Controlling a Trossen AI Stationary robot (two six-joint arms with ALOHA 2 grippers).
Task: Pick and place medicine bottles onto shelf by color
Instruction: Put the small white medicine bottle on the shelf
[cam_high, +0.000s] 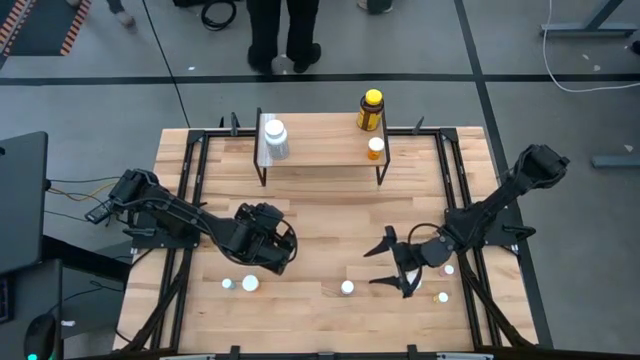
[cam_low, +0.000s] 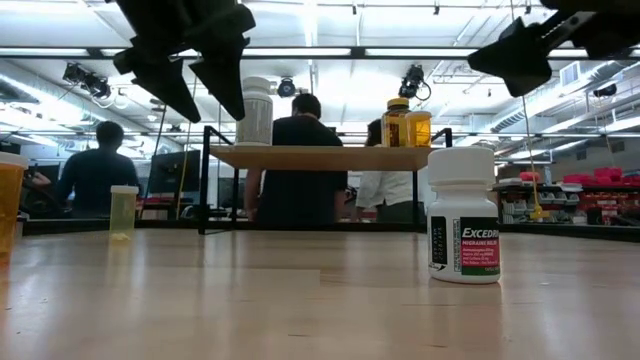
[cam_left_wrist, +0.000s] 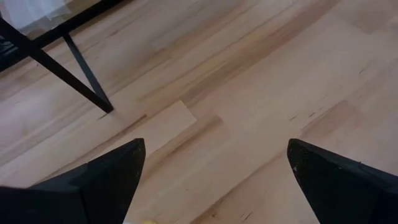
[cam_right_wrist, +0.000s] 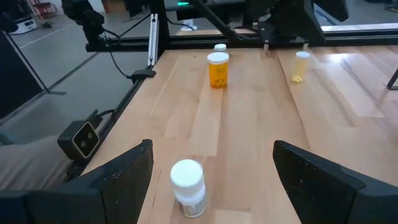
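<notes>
The shelf stands at the table's far side. On it are a larger white bottle, a dark amber bottle with a yellow cap and a small orange bottle. My left gripper is open and empty above the table's left middle, near the shelf's leg. My right gripper is open and empty, raised at the right. A white bottle stands upright on the table ahead of its fingers and also shows in the high view.
Two small bottles stand near the front left. Two more stand by the right arm. In the right wrist view an orange bottle and a yellowish one stand farther off. People stand beyond the table's far edge.
</notes>
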